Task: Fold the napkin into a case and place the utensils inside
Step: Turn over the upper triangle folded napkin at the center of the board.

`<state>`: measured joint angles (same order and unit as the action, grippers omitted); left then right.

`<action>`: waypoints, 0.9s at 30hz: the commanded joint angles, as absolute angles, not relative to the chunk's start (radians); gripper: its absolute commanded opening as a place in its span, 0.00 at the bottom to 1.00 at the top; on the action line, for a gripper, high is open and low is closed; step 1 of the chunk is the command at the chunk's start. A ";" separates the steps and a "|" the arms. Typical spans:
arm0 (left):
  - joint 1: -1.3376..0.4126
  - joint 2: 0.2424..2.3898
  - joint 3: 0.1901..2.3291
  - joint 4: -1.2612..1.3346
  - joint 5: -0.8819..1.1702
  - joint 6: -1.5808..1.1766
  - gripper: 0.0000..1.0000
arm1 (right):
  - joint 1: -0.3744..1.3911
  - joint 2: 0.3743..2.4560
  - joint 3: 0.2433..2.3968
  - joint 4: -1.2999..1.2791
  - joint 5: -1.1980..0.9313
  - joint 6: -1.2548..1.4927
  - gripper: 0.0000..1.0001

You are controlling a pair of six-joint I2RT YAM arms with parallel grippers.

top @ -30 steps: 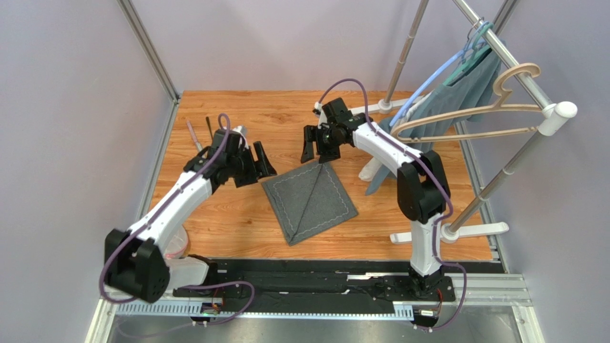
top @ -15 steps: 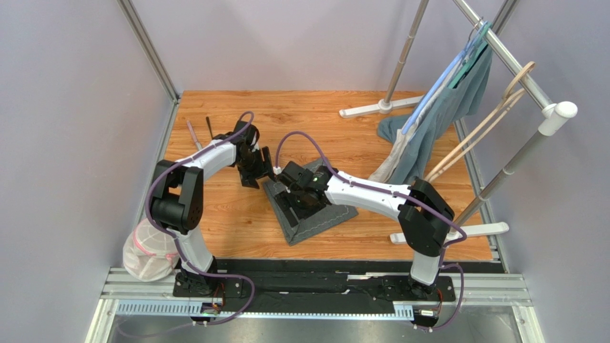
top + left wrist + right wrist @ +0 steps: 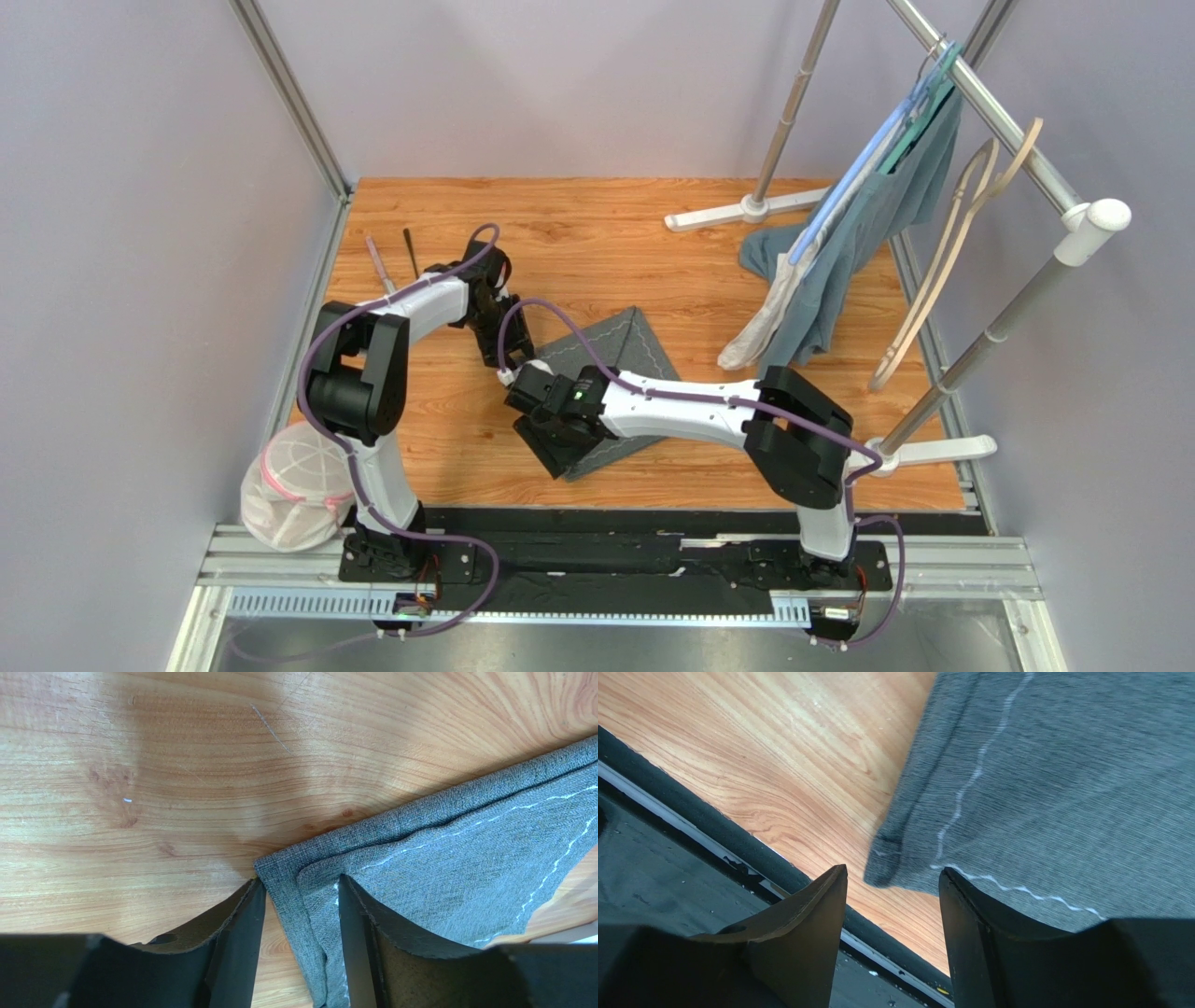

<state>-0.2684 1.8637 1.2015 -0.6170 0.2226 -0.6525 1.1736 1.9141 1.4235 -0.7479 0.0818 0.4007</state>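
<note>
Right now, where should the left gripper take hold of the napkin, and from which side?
Grip the napkin by the pointed corner at the left gripper, coming down from above. Both layers end there in a thin free edge, and the open fingers straddle it.

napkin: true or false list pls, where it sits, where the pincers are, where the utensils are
The napkin lies on the wooden table. True.
The left pincer has a napkin corner between its fingers. True.
The utensils are tucked inside the napkin. False: the knife and spoon lie bare at the table's far left, apart from it.
The right pincer hovers by the utensils. False: it is at the napkin's near corner.
</note>
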 commanded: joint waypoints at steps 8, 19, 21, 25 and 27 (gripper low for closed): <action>-0.267 1.871 1.189 -0.577 0.196 -0.667 0.39 | 1.204 1.986 1.479 -0.722 0.161 0.380 0.53; -0.267 1.873 1.186 -0.564 0.212 -0.672 0.35 | 1.233 2.032 1.605 -0.815 0.198 0.308 0.53; -0.267 1.871 1.186 -0.566 0.210 -0.667 0.35 | 1.233 2.048 1.592 -0.808 0.183 0.314 0.51; -0.265 1.875 1.186 -0.568 0.207 -0.664 0.33 | 1.233 2.057 1.537 -0.766 0.178 0.325 0.46; -0.265 1.875 1.186 -0.565 0.213 -0.664 0.33 | 1.233 2.063 1.519 -0.761 0.173 0.327 0.43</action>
<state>-0.2680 1.8664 1.1919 -0.5850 0.2089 -0.6643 1.2293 2.0457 1.5497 -0.7883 0.1818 0.3313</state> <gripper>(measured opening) 0.328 0.458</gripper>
